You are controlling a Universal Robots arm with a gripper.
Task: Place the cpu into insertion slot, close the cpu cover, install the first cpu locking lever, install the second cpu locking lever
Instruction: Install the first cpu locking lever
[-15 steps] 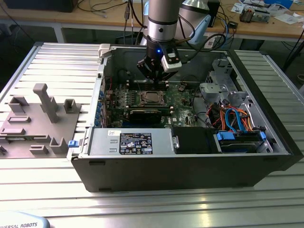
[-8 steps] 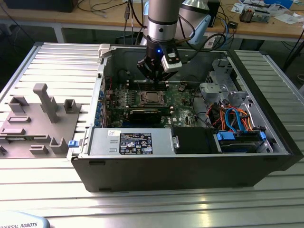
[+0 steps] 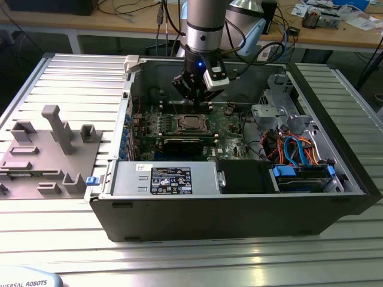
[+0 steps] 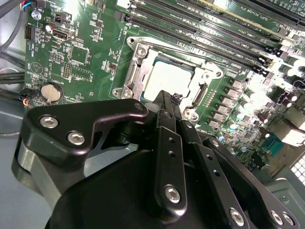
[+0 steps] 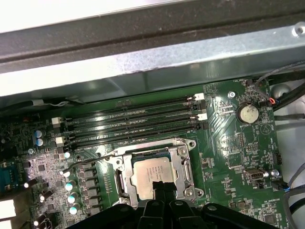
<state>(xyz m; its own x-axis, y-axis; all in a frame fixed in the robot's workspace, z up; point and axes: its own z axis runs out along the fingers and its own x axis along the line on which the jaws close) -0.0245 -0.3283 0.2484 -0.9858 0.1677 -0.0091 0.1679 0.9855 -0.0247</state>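
**rackmonkey:** so where's the cpu [image 5: 152,171] at right now?

**benchrat:** It's sitting in the insertion slot [image 4: 199,94], just above centre in the exterior view. The cpu cover [image 5: 183,166] is folded down flat around it, and the silver top shows through the square opening.

**rackmonkey:** and the tool [image 4: 167,97]?

**benchrat:** It's hanging right over the socket's edge with its fingers pinched narrow, and I can't see anything between them. Its black body blocks that side of the cover in both wrist views, so I can't tell if the tips touch the metal.

**rackmonkey:** any room to move in there?

**benchrat:** Kinda tight. The memory slots [image 5: 133,126] run just beside the socket, and the case wall [image 5: 143,67] rises right past them. Toward the exterior view's right there's a drive cage [image 3: 275,107] and a tangle of cables [image 3: 293,146]. Straight up is open. The case [image 3: 239,209] itself sits mid-table [image 3: 179,257].

**rackmonkey:** levers?

**benchrat:** One thin lever [image 5: 93,160] beside the cover looks lifted off the board, probably unlatched, but it's hard to make out.
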